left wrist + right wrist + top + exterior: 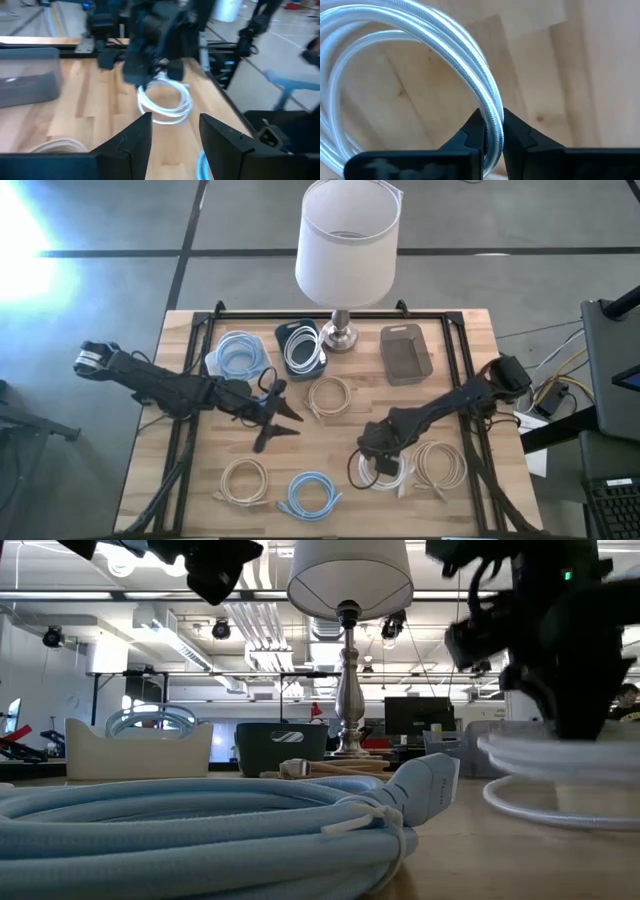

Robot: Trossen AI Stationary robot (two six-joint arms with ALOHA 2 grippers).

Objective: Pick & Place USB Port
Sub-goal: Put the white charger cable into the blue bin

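Note:
A white cable coil (392,472) lies on the table's near right part, also seen as the white coil (165,102) from the left wrist. My right gripper (373,458) stands over the coil's far rim and is shut on it (493,134). My left gripper (283,420) hovers open over bare wood near the table's middle, its open fingers (135,137) pointing toward the right arm. The far row holds a white bin with a light blue cable (238,355), a dark blue bin with a white cable (303,348) and a grey bin (405,352) with nothing showing inside. My right gripper pinches the bundled strands of the white coil (490,107) between its two fingers, at the coil's far rim. The fingers come from above and lie across the strands. In the low view the coil's lowest loop (545,812) lies on the table.
A lamp (345,250) stands at the far middle between the bins. Loose coils lie about: beige (328,395), beige (245,478), light blue (308,492) and beige (440,465) beside the white one. A black frame (452,345) runs around the table top.

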